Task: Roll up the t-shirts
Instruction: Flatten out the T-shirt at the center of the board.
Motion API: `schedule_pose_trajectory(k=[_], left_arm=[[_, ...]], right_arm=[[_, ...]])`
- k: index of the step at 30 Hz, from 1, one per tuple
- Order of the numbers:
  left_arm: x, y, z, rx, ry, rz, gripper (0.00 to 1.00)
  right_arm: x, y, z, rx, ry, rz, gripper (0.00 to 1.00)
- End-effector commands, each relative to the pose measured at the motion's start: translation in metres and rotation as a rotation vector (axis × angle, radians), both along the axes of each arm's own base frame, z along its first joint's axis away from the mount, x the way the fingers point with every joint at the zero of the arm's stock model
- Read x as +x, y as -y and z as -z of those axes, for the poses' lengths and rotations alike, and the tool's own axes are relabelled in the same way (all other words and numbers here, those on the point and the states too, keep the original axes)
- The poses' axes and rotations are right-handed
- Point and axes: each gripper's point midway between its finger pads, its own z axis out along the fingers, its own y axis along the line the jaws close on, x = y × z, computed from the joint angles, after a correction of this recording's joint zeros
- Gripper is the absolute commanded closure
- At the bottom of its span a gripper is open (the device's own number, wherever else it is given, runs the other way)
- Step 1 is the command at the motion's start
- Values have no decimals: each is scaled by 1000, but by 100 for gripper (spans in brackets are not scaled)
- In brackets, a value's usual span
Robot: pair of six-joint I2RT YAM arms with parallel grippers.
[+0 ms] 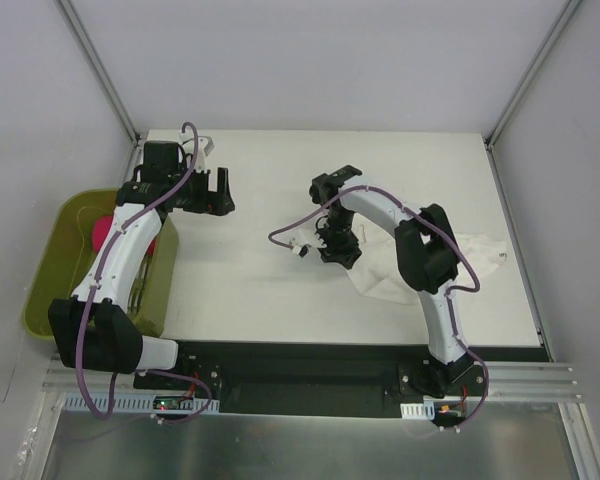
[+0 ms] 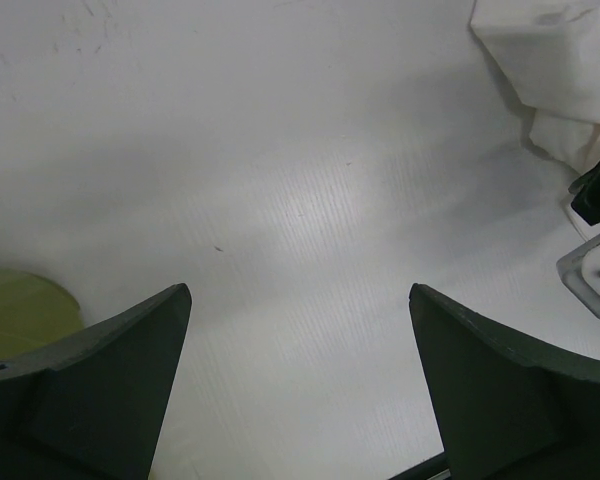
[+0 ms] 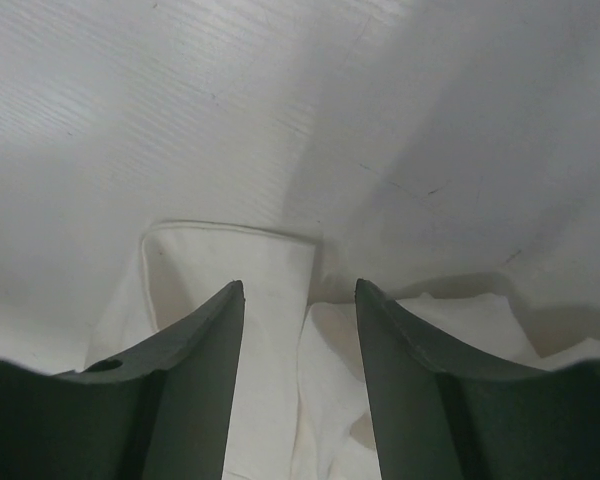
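Top external: white t-shirt (image 1: 480, 250) lies crumpled on table (image 1: 270, 290), rt side, partly under rt arm (image 1: 420, 250). Right gripper (image 1: 338, 250) is low over shirt's left end. In rt wrist view its fingers (image 3: 195, 380) are apart, straddling a cloth fold. Left gripper (image 1: 220, 190) is over bare table, fingers wide apart, nothing btwn. Green bin (image 1: 50, 270) at table's left edge holds pink bundle (image 1: 100, 232).

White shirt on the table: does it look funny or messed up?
Yes. The white t-shirt lies crumpled on the right side of the table, partly under the right arm, neither flat nor rolled. The pink bundle sits in the green bin. Nothing looks spilled or broken.
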Motion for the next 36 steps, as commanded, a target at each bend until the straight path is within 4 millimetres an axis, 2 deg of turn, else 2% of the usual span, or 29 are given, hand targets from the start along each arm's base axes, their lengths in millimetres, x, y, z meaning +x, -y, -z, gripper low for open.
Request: schedule_pose_trajectory(k=[1,11,16,19,20,21,24,25,26,27,28,29,30,31,32,33,34,35,36], left_arm=[[1,-3,-8,3,30,4,9],[3,-2,-5,2,21,6,8],[4,-2,-6,-3,20,7,8],[4,0,-5,-8,17,10,8],[4,0,-6,-8,19,10,9],[6,0,-7,-10,20,11,9],[10,1,-9,-13,21,13,9],[12,1,-9,-13,19,10,9],[16,1,-5,-15,7,9,9],[20,1,-9,-14,14,0,9],[23,0,-9,-12,12,-10,9],[27,-1,-5,-5,3,-17,6],[31,-2,-9,-4,10,-25,6],[34,-2,-11,-1,16,-24,6],[38,-1,-7,1,7,-21,6],[42,0,-11,-2,17,-17,6],[43,0,-11,-3,16,-18,6],[48,1,-12,-9,17,-12,7],[47,7,-14,-29,15,10,7]], right_arm=[[-6,10,5,-55,-40,-50,49],[-16,23,32,-134,-82,-58,57],[-15,23,34,-139,-77,-31,64],[-10,12,26,-106,-56,8,76],[-10,11,20,-105,-59,22,88],[-6,1,3,-68,-49,63,99],[14,-21,-58,76,27,217,99],[26,-33,-87,146,87,303,99],[33,-35,-121,230,144,373,99],[39,-38,-143,286,188,427,99],[59,-43,-170,384,272,490,99],[58,-36,-214,480,348,614,99],[77,-43,-245,606,451,659,99],[81,-36,-273,684,516,716,99],[72,-22,-297,745,583,779,99],[80,-21,-330,858,685,789,99],[80,-14,-348,905,746,809,99],[85,-2,-352,909,803,885,99],[78,8,-387,996,883,898,99]])
